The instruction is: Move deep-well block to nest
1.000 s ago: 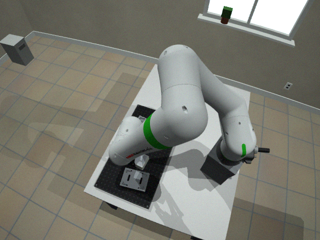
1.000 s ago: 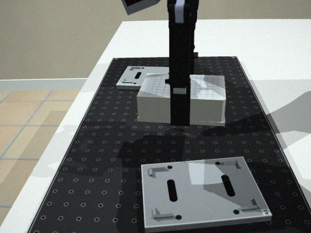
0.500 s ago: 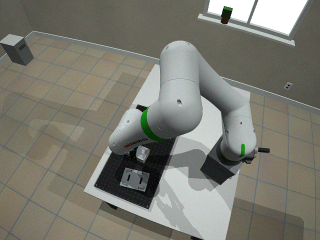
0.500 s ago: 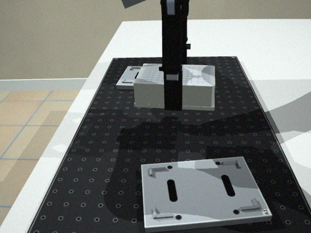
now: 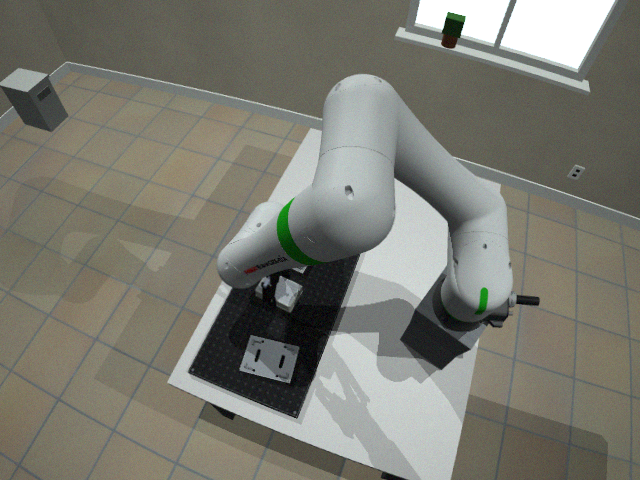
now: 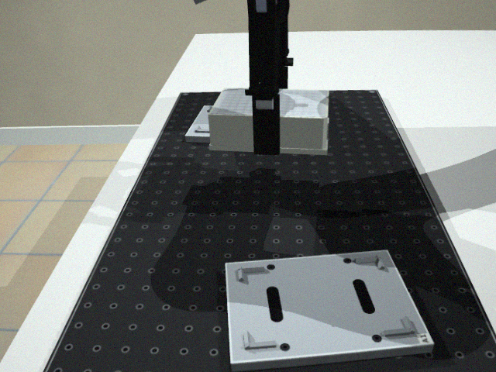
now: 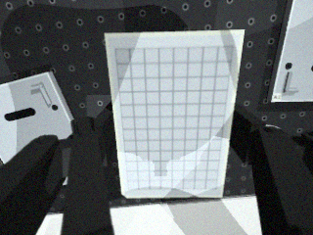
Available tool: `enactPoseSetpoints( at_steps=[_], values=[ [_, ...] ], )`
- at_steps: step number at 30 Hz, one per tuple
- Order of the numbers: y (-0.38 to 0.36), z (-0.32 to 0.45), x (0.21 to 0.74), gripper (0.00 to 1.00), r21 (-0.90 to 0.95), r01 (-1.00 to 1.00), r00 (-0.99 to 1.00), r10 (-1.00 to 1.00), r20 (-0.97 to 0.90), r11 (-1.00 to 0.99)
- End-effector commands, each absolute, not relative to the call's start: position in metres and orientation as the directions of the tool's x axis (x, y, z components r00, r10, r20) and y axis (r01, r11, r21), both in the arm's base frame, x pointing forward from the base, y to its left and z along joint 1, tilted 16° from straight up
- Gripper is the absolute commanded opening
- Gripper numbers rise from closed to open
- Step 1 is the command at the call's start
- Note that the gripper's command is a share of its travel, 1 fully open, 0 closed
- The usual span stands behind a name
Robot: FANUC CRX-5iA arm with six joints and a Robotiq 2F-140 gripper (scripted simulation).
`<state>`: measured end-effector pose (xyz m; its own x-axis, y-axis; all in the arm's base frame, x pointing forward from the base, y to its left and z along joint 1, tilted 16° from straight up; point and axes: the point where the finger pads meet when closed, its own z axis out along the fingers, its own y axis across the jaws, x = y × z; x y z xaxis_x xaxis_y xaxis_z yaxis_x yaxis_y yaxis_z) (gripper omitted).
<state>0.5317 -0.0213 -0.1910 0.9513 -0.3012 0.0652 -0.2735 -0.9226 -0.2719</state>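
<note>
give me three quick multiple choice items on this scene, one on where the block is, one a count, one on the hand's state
1. Where is the deep-well block?
A. seated in the near nest
B. held at the far end of the breadboard, partly covering the far nest
C. on the white table

2. How many dark oblong slots does the near nest show?
A. one
B. two
C. four

3. What state is the hand in?
A. open, away from the block
B. shut on nothing
C. shut on the block

Answers:
1 B: in the exterior view the block is by the far nest, whose corner peeks out on one side.
2 B: two slots lie side by side on its plate.
3 C: one dark finger runs down the block's near side, and the wrist view shows the block between the fingers.
</note>
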Motion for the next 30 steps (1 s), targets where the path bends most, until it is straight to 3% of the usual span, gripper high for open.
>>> enactPoseSetpoints(
  at_steps=[1,30],
  values=[
    [-0.028,-0.192,0.533,0.10,-0.273,-0.273,0.951,-0.301,0.067,-0.923],
    [-0.116,-0.213,0.538,0.10,-0.273,-0.273,0.951,-0.301,0.067,-0.923]
  ],
)
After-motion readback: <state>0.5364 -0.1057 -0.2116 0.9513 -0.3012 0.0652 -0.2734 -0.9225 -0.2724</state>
